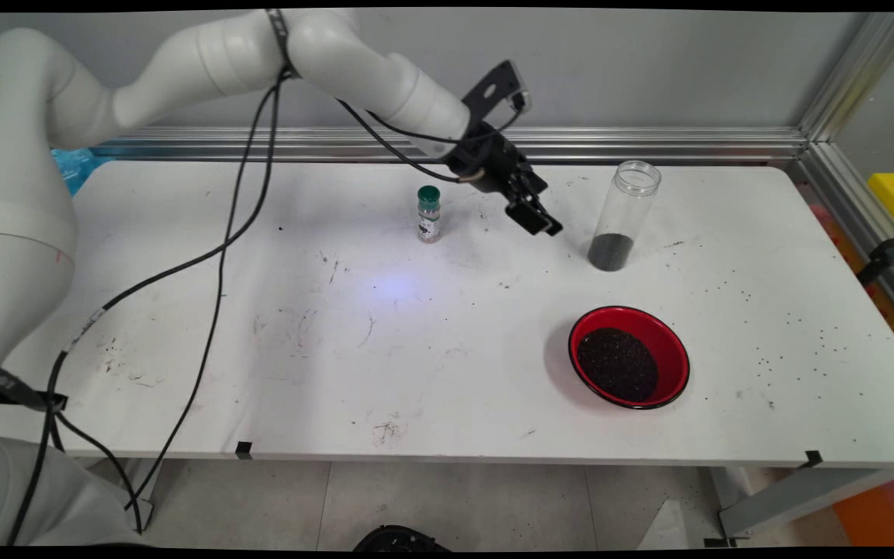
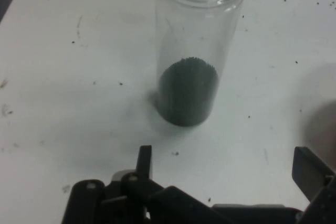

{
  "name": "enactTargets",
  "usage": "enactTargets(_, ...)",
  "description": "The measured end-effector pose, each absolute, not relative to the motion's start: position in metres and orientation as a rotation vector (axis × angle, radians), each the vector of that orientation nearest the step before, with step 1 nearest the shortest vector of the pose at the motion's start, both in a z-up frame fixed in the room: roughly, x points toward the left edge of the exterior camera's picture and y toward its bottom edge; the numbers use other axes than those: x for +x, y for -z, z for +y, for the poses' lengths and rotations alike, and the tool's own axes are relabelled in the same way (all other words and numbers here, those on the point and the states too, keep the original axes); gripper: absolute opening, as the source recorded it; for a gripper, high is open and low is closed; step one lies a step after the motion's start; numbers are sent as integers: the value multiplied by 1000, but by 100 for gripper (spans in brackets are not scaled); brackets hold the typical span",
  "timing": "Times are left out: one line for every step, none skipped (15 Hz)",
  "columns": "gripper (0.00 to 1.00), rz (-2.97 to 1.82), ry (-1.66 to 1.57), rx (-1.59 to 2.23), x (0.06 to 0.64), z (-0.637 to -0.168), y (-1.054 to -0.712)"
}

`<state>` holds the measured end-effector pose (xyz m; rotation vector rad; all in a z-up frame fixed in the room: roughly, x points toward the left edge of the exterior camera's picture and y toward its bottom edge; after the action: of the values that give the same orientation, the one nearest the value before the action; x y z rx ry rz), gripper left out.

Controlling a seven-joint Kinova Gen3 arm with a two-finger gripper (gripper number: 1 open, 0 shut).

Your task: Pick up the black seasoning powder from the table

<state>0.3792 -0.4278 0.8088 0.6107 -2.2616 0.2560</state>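
Observation:
A tall clear jar stands upright and lidless on the white table, with a layer of dark grains at its bottom. My gripper hovers just left of the jar, tilted down toward it, apart from it. In the hand view the clear jar stands straight ahead of my gripper, whose fingers are spread wide with nothing between them. A red bowl holding dark grains sits nearer the front, directly in front of the jar.
A small spice bottle with a green cap stands left of the gripper. Loose dark grains are scattered over the table's right side. An aluminium rail runs along the back edge. Black cables hang from the arm across the table's left part.

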Motion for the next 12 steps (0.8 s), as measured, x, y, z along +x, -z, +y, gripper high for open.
enactTargets(100, -2258, -251, 611, 372, -432, -803)
enactTargets(100, -2255, -247, 614, 367, -435, -798)
enactTargets(100, -2252, -243, 617, 363, -438, -793)
enactTargets(100, -2250, -240, 620, 357, -441, -788)
enactTargets(100, -2248, -238, 624, 353, -444, -783)
enactTargets(100, -2247, -236, 628, 349, -447, -779)
enactTargets(100, -2246, -234, 631, 345, -450, -774)
enactTargets(100, -2245, -232, 634, 342, -453, -770)
enactTargets(100, -2245, -230, 639, 338, -456, -764)
enactTargets(100, -2245, -229, 641, 336, -459, -760)
enactTargets(100, -2245, -228, 644, 332, -462, -756)
enactTargets(100, -2246, -228, 644, 329, -465, -752)
